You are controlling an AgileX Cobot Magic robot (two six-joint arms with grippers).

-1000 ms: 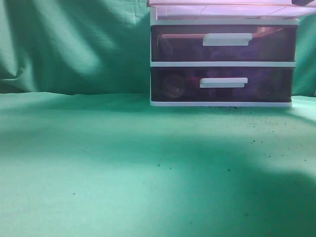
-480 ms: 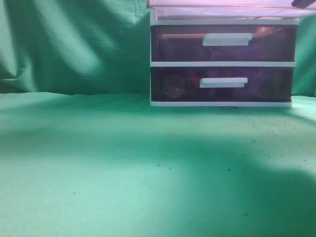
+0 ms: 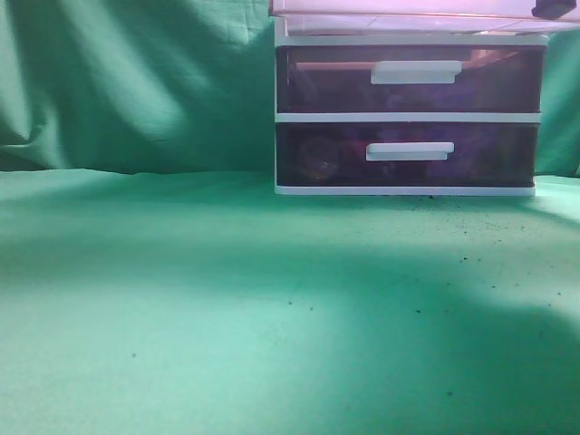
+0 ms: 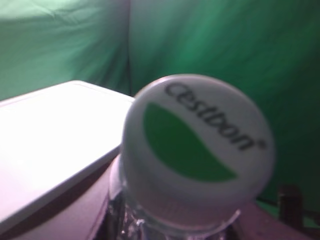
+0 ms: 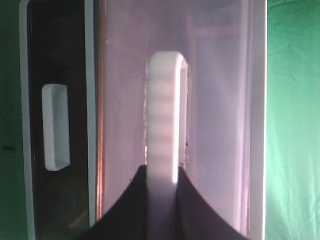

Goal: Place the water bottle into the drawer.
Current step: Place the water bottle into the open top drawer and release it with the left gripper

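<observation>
The clear plastic water bottle with a white cap bearing a green leaf mark (image 4: 197, 155) fills the left wrist view, cap toward the lens, so its long axis runs along that camera's line of sight; its body is largely hidden below the cap. The left pincer's fingers are not visible there, so its opening and grip cannot be told. Beside the bottle lies the flat white top panel of the drawer unit (image 4: 55, 145), with green cloth behind. In the right wrist view the right pincer (image 5: 162, 197) has its dark fingers closed around the white bar handle (image 5: 164, 115) of the translucent maroon-purple top drawer (image 5: 220, 100). In the exterior view this drawer (image 3: 408, 18) sits at the upper edge, pulled forward over two like drawers (image 3: 408, 113) on the green cloth-covered counter (image 3: 227, 299).
</observation>
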